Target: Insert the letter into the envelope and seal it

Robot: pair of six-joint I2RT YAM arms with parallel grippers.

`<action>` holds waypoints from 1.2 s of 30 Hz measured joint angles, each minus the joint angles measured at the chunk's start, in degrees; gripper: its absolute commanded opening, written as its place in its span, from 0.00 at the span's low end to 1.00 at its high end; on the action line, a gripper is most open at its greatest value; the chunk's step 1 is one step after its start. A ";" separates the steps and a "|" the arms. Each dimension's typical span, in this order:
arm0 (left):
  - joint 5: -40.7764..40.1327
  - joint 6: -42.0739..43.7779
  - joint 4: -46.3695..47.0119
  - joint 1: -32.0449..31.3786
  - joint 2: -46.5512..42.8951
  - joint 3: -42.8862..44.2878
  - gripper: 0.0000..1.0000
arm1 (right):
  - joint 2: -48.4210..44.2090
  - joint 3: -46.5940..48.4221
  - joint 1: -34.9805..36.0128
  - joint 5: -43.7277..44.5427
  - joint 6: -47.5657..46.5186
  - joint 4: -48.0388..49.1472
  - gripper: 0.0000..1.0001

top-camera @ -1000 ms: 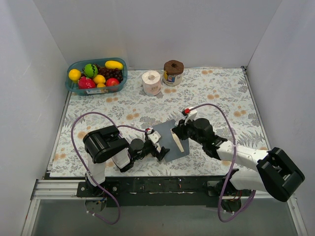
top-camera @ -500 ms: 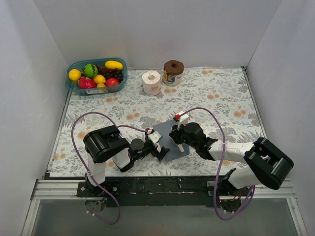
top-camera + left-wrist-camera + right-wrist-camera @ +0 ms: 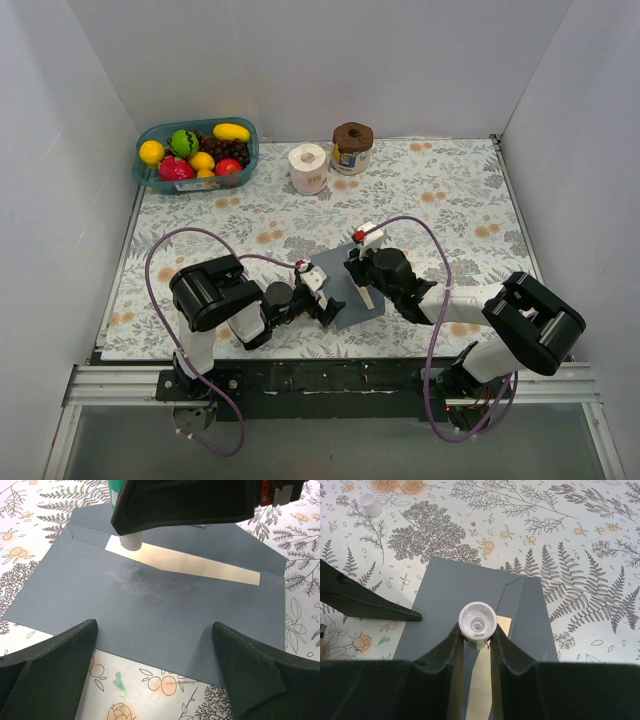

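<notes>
The dark grey envelope (image 3: 340,290) lies flat near the front edge with its flap open. The cream letter (image 3: 200,566) is tucked inside. Only a narrow strip of it shows along the flap fold (image 3: 481,680). My right gripper (image 3: 476,629) is shut on a white-tipped glue stick (image 3: 477,621), nozzle pointing down just above that strip (image 3: 130,540). My left gripper (image 3: 154,630) is open, with a finger on each side of the envelope's near edge (image 3: 165,615). Both grippers (image 3: 328,305) (image 3: 358,275) meet over the envelope in the top view.
A small white cap (image 3: 368,504) stands on the floral tablecloth beyond the envelope. At the back are a fruit basket (image 3: 195,150), a toilet roll (image 3: 308,167) and a brown-lidded jar (image 3: 351,147). White walls enclose the table on three sides.
My right arm has swung left and lower, bringing the glue stick over the envelope's flap fold. The left gripper and the envelope have not moved.
</notes>
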 measured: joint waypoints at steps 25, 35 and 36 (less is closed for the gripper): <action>0.02 -0.37 0.35 0.33 0.59 0.46 0.98 | 6.67 2.29 0.04 -0.22 -1.29 1.86 0.01; 0.04 -0.57 0.39 0.39 0.61 0.46 0.98 | 7.67 2.29 0.04 -0.24 -0.74 2.40 0.01; 0.04 -0.59 0.39 0.39 0.61 0.46 0.98 | 7.76 2.29 0.09 -0.24 -0.59 2.47 0.01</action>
